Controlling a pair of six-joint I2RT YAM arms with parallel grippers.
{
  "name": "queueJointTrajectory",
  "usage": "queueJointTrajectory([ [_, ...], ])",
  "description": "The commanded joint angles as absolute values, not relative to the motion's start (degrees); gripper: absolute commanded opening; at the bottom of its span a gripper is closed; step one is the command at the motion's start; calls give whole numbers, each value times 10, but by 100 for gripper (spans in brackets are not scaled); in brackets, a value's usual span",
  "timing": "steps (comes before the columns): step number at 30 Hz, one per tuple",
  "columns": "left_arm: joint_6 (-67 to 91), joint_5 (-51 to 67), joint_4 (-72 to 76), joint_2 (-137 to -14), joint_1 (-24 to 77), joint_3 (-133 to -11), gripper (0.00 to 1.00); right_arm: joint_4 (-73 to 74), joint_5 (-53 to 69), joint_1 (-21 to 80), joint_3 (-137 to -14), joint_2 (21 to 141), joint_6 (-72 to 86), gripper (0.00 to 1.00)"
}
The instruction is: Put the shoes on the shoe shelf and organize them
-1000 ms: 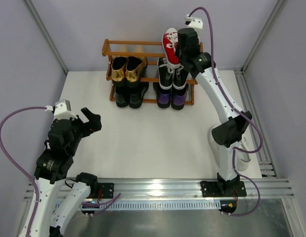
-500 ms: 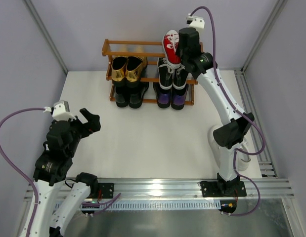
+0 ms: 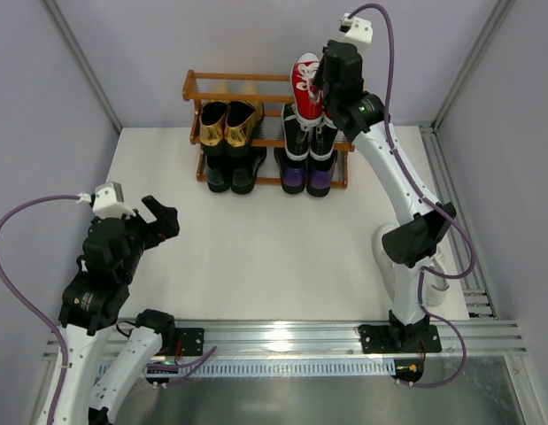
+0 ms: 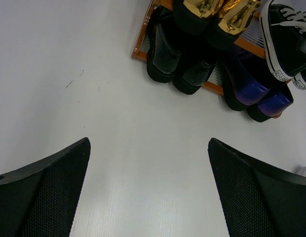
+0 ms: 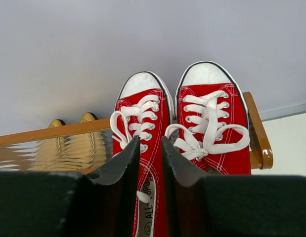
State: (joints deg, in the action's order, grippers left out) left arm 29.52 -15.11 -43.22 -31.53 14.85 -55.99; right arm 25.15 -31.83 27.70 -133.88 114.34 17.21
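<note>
Easing apart after being pressed together a second ago, the right fingers (image 5: 123,173) straddle the near edge of the red sneakers (image 5: 207,118), which sit on the shelf's (image 5: 54,131) top right; whether they still pinch, I cannot tell. This pair looks placed. The left fingers (image 4: 49,182) hang spread over the table (image 4: 68,59).

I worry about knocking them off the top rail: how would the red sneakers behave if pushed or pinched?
The red sneakers look like soft canvas, so a side wall would probably fold under a pinch. Resting on thin top rails of the shoe shelf, they seem apt to tip if bumped. Their loose laces might snag.
</note>
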Motion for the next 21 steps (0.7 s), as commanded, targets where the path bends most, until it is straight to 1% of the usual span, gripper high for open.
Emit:
queueJointTrajectory([
  [1, 284, -159, -431, -311, 146, -573, 100, 217, -316, 279, -1353, 1114, 177, 28],
  [2, 285, -159, -432, -312, 146, -576, 100, 216, -314, 279, -1354, 1104, 173, 31],
  [3, 284, -160, -432, -312, 146, -578, 100, 216, -312, 278, -1355, 1094, 171, 41],
  [6, 284, -158, -431, -314, 145, -580, 100, 212, -322, 279, -1341, 1040, 150, 60],
  [7, 285, -156, -430, -316, 146, -582, 100, 214, -335, 279, -1324, 1023, 144, 71],
  [9, 287, -149, -425, -317, 146, -581, 100, 221, -364, 279, -1294, 963, 132, 77],
  [10, 288, -146, -422, -318, 145, -581, 100, 241, -410, 279, -1273, 936, 134, 81],
  [11, 288, -143, -420, -319, 146, -580, 100, 250, -434, 279, -1218, 910, 141, 84],
  [12, 292, -136, -416, -321, 146, -577, 100, 267, -453, 279, -1182, 851, 157, 86],
  [13, 294, -131, -413, -322, 146, -577, 99, 278, -501, 277, -1109, 822, 167, 92],
  [15, 297, -115, -410, -330, 146, -575, 100, 333, -552, 271, -1050, 748, 219, 95],
  [16, 298, -102, -410, -333, 145, -576, 100, 425, -568, 246, -1005, 729, 295, 95],
  [18, 301, -90, -410, -342, 146, -576, 100, 522, -525, 188, -960, 691, 384, 94],
  [19, 305, -76, -409, -345, 146, -576, 100, 566, -488, 152, -899, 660, 405, 95],
  [20, 307, -70, -408, -346, 146, -574, 100, 571, -412, 78, -866, 649, 399, 94],
  [21, 309, -66, -408, -348, 150, -573, 100, 577, -392, 53, -837, 641, 396, 95],
])
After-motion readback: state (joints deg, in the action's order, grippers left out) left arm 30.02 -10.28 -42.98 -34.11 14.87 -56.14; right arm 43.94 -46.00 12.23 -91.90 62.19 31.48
